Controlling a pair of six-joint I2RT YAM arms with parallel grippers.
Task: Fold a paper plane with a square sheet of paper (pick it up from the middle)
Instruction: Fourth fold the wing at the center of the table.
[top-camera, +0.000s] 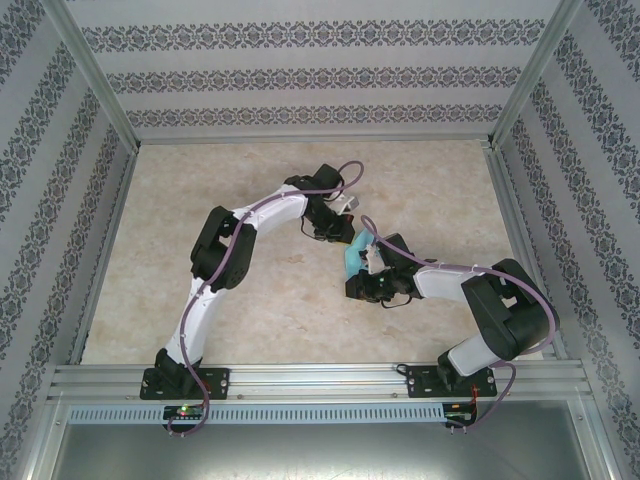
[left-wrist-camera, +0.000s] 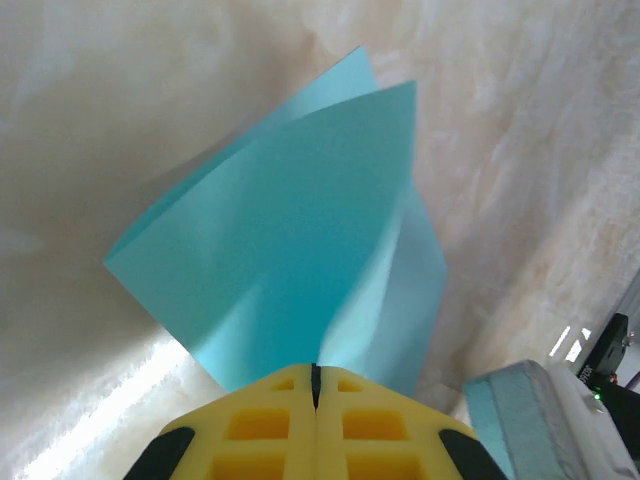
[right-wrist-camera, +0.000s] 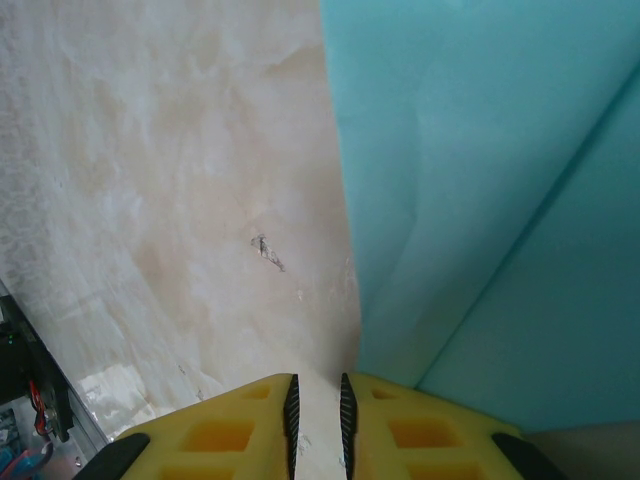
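Your left gripper (left-wrist-camera: 315, 385) is clamped on the folded paper (left-wrist-camera: 300, 250), holding it up off the table (left-wrist-camera: 80, 120) for the next crease, I judge. Your right gripper (right-wrist-camera: 316, 390) stands narrowly parted just beside the paper, seemingly empty.

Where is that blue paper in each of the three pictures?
Top view: the blue paper is a small patch near the table's middle, slightly right of centre.
Left wrist view: the blue paper covers the middle of the picture, pinched at the bottom by the left arm's fingers.
Right wrist view: the blue paper takes up the right half.
Shared landmark: the marbled beige table top lies behind it in all three.
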